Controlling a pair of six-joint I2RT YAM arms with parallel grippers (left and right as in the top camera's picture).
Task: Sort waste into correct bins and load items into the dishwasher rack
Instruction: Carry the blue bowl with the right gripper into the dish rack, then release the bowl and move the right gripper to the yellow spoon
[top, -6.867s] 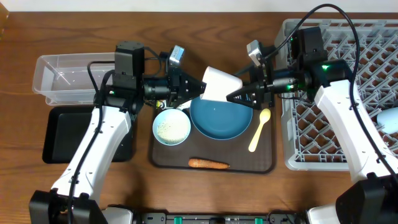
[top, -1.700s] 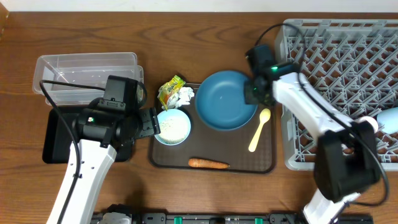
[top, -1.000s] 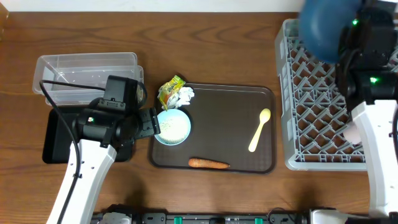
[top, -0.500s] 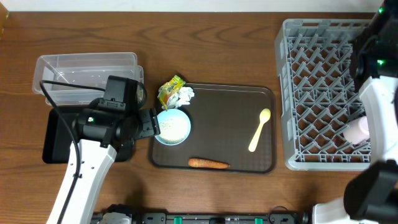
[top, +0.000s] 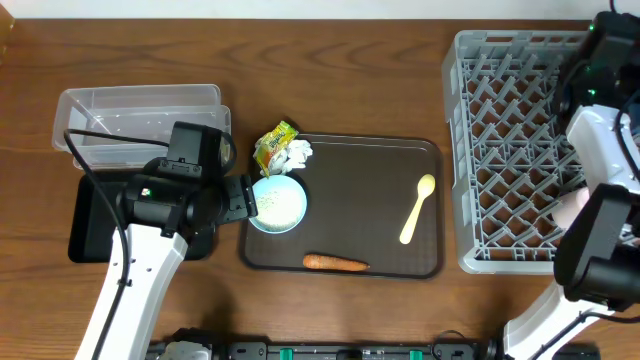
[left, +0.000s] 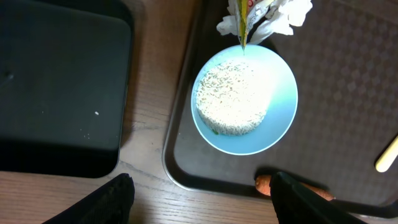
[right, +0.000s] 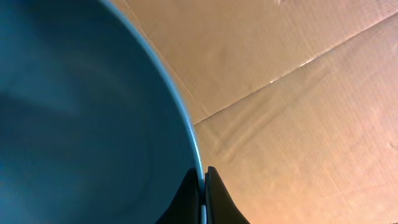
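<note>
My left gripper (top: 245, 197) hangs open beside the small light-blue bowl (top: 277, 203), which holds white rice (left: 231, 98). In the left wrist view the open fingers (left: 115, 199) straddle the brown tray's near edge, touching nothing. The snack wrapper (top: 273, 145) and crumpled paper (top: 297, 152) lie just beyond that bowl. A carrot (top: 335, 264) and a pale yellow spoon (top: 417, 208) rest on the tray. My right gripper (right: 203, 177) is shut on the rim of the dark-blue bowl (right: 81, 112); both are outside the overhead view. The grey rack (top: 510, 150) stands at the right.
The brown serving tray (top: 370, 180) sits mid-table. A clear tub (top: 140, 115) and a black tray (top: 90, 215) are at the left. A pink cup (top: 572, 210) lies in the rack, partly behind my right arm (top: 600, 110). Brown cardboard (right: 298, 93) fills the background behind the dark-blue bowl.
The right arm has carried the dark-blue bowl from the brown tray out past the overhead view's edge. The left arm has moved down and sideways and opened its gripper.
</note>
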